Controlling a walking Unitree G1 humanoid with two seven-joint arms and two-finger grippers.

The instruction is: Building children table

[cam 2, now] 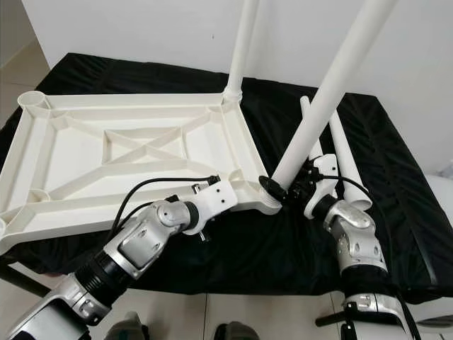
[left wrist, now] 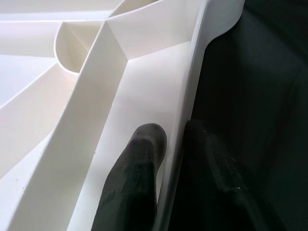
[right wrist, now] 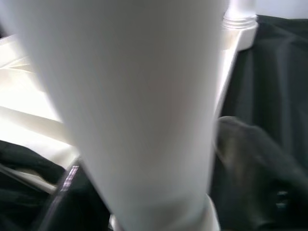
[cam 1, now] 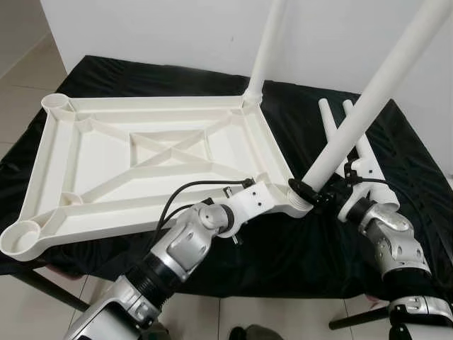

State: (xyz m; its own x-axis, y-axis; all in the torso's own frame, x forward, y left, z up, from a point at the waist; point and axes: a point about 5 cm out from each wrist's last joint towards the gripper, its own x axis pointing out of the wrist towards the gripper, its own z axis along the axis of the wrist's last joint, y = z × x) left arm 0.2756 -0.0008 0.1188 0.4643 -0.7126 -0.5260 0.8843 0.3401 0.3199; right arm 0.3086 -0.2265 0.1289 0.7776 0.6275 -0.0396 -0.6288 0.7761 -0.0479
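1. Nearest to you, the left arm reaches in from the lower left, and your left gripper [left wrist: 166,159] is clamped on the near rim of the tabletop [cam 1: 106,163]: in the left wrist view one black finger [left wrist: 137,178] lies inside the rim wall and the other outside it, over the black cloth [cam 1: 417,177]
2. The right arm comes up from the lower right, and your right gripper [cam 1: 327,193] is closed around the lower end of a white table leg [cam 1: 368,106], just beside the near right corner of the tabletop
3. That leg is tilted, leaning up and away to the right, with its foot at the near right corner socket [cam 1: 300,200]; you cannot tell from these views whether it is seated in the socket. The right wrist view is blurred, with the leg close in front of the camera
4. The tabletop lies upside down on the black cloth, its ribs and crossed bracing facing up, with round sockets at its corners; the near left socket [cam 1: 20,237] and the far left socket [cam 1: 56,104] stand empty
5. Two more white legs [cam 1: 331,124] lie flat on the cloth to the right of the tabletop, partly behind the tilted leg
6. Farthest off, another leg [cam 1: 267,46] stands upright in the far right corner socket, close to the white wall [cam 1: 177,32]
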